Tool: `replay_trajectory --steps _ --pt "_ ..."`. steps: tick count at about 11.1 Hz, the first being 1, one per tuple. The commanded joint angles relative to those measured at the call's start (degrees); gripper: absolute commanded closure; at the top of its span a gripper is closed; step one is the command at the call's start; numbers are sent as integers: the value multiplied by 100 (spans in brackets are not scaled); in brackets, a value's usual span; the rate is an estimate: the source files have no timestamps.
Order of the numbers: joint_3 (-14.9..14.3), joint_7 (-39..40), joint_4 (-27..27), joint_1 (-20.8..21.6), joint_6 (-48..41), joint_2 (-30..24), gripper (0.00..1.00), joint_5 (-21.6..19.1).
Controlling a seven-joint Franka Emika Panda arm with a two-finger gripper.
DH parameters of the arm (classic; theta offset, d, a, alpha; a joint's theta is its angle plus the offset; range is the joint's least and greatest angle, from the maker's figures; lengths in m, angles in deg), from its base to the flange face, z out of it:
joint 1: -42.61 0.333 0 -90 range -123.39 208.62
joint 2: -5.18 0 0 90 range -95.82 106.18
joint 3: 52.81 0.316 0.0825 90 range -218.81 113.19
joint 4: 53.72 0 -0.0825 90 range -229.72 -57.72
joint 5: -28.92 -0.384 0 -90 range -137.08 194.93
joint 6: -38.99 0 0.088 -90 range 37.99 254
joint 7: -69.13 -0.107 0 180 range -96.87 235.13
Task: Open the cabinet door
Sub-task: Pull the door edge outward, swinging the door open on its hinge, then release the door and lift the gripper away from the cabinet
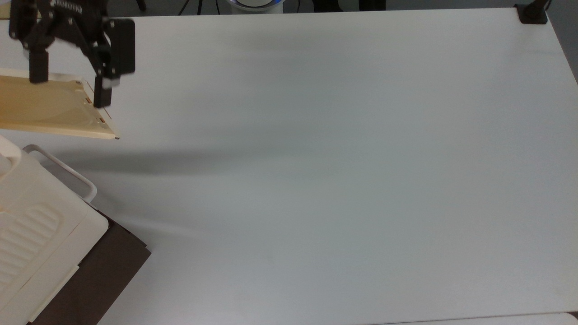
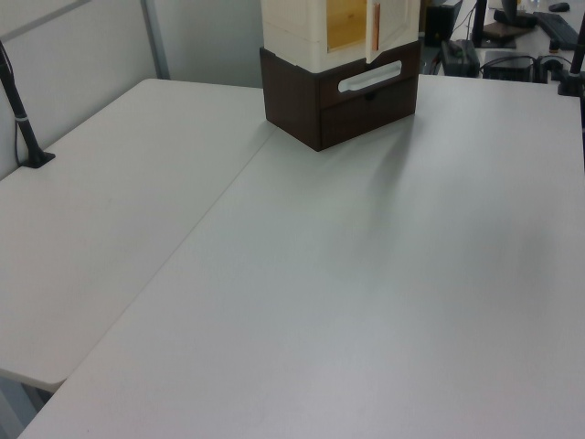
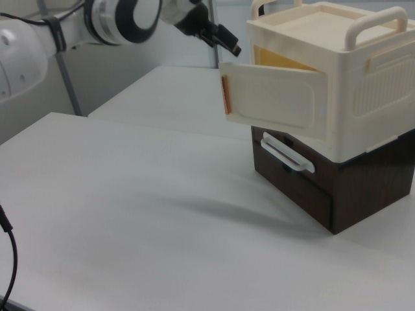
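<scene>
The cabinet door (image 1: 49,108) stands only partly open from the cabinet (image 3: 337,78), jutting out over the counter (image 1: 338,158) at the top view's left edge; in the right view it hangs ajar toward the right view's left, its orange-tan free edge outermost, and in the left view it shows as a thin strip (image 2: 373,29) before the yellow opening. The cream-white cabinet sits on a dark brown base (image 3: 311,188) that carries a white loop handle (image 3: 285,154) just below the door. Nothing lies on the counter in front of the door. The gripper (image 1: 70,85) hovers above the door's free end in the top view, its fingers (image 1: 103,95) spread apart and grasping nothing; in the right view it (image 3: 224,40) is up and to the left of the door, apart from it.
</scene>
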Motion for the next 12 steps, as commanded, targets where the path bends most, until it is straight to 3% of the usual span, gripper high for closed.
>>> replay_trajectory --steps 1,7,10,12 --pt "-51 364 -43 -12 8 106 0 -53" --pt "-69 2261 8 -169 -2705 -202 0 -115" --pt "-8 2273 -140 -170 -3104 -473 0 -141" --pt "115 2246 -596 -65 -3568 -754 0 -141"
